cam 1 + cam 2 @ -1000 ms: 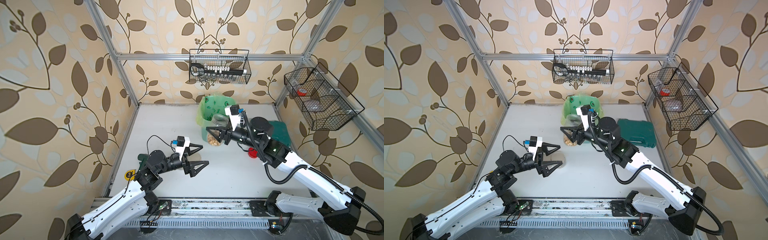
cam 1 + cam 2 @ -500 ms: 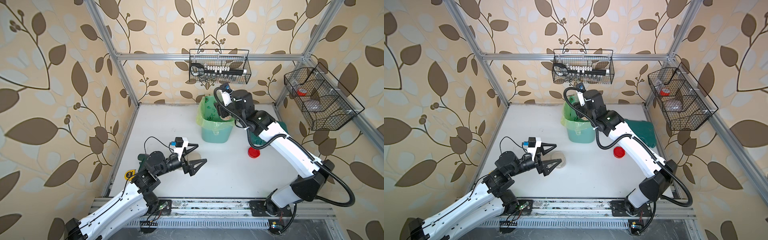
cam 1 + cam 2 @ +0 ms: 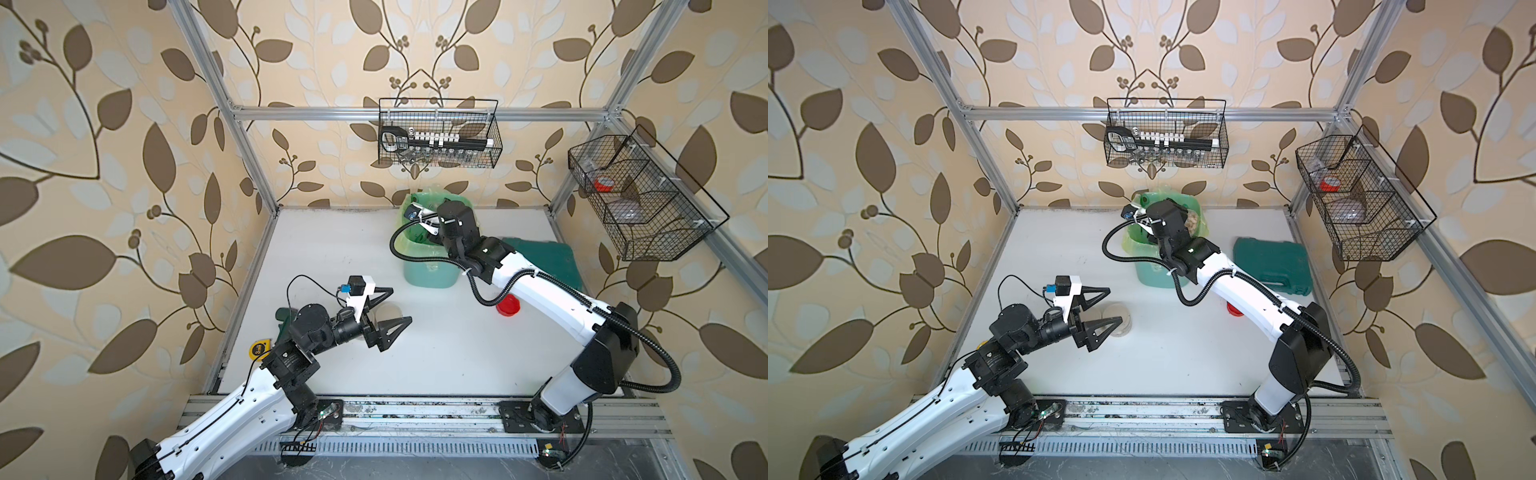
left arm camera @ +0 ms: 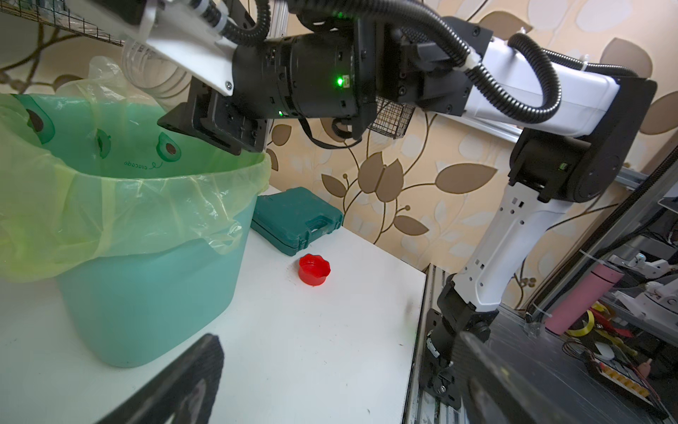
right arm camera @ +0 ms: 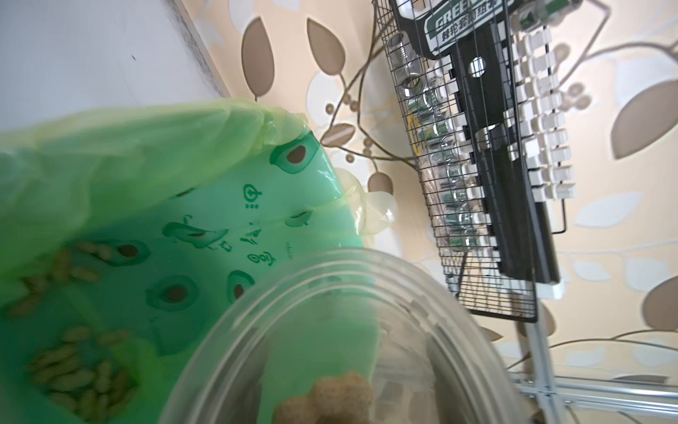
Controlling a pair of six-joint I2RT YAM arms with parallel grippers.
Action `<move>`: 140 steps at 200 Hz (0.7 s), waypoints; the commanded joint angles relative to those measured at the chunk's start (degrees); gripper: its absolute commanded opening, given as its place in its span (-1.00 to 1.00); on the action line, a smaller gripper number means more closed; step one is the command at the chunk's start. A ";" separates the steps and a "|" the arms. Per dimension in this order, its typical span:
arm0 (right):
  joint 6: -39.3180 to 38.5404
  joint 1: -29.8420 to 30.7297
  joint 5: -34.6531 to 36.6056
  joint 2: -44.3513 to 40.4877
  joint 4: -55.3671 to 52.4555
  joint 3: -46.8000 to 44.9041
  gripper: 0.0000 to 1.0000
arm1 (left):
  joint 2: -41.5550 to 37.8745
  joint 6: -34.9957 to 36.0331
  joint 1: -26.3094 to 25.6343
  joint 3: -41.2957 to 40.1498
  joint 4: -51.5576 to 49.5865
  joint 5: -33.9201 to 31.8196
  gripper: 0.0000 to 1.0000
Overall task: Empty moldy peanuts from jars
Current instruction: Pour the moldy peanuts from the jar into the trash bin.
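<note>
The right gripper [image 3: 1181,222] is closed on a clear jar [image 5: 330,330], holding it uncapped and tipped in the air above a mint-green bin [image 4: 146,293]; its fingers are hidden behind the wrist, so how they sit on the glass cannot be made out. In the right wrist view the jar's ribbed mouth fills the near edge, with a small blurred clump of tan kernels inside it. Most of the moldy peanuts [image 5: 73,370] lie heaped at the bottom of the green avocado-print bag [image 4: 110,205] that lines the bin, its rim folded over the bin's edge. The bin stands at the back of the white table [image 3: 436,357], with a dark green tool case [image 3: 1273,266] just beside it toward the right wall. A red screw lid [image 4: 314,270] lies open side up on the table between the bin and the right arm's base. Well apart, nearer the front left, the left gripper [image 3: 400,304] stands spread wide. A squat jar [image 3: 1124,326] with its flat beige lid on shows between the fingers in both top views; it is on the table well below them, untouched. A wire basket [image 3: 438,133] on the back wall holds a socket set.
</note>
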 commanded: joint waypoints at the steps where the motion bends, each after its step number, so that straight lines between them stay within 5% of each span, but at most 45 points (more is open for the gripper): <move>1: -14.24 0.12 5.67 2.48 5.41 -0.99 -1.00 | -0.20 1.07 -0.12 -0.02 1.52 -0.94 0.98; 84: -37.21 -1.88 9.39 5.58 16.63 -3.85 -1.00 | -0.64 1.43 -0.14 -0.20 1.31 -1.19 0.98; 140: -45.16 -2.28 8.47 5.69 16.72 -3.22 -1.00 | -1.34 1.46 -0.17 -0.37 0.83 -1.51 0.98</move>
